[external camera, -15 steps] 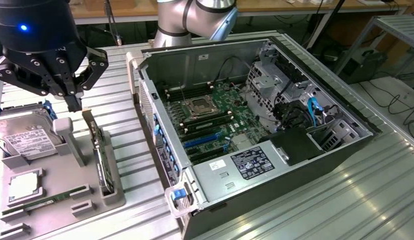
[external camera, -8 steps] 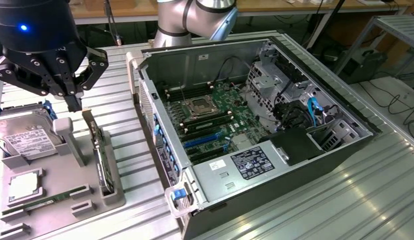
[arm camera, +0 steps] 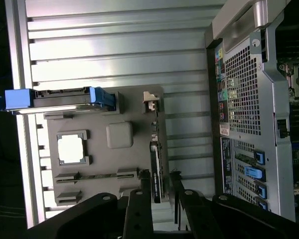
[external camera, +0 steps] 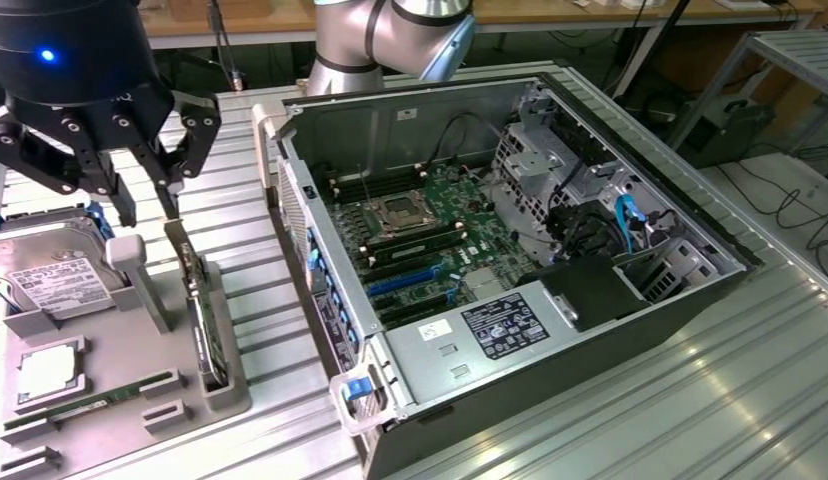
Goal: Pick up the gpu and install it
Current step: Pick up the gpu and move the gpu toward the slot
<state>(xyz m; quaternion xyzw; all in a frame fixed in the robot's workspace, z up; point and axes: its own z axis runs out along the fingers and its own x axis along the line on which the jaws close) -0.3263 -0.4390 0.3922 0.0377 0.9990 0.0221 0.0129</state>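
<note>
My black claw (external camera: 145,205) hangs part-open, holding nothing, above the gpu (external camera: 201,310), a thin dark-edged circuit card standing on edge in its grey moulded tray (external camera: 134,345). Neither pickup nor installation in the open metal computer case (external camera: 401,125) is done.

- We see the black two-finger gripper (external camera: 147,208) hanging at the exterior view's upper left, pointing straight down.
- Its slim black fingers (external camera: 118,195) stand apart, with a clear gap between the tips and nothing clamped between them.
- Above them sits the round black wrist housing (external camera: 67,50), where a small blue light (external camera: 45,55) glows.
- Further back we see the silver-grey tubular arm (external camera: 374,40), bent at its joint.
- From the wrist view we look along both fingers, spread and roughly parallel.
</note>
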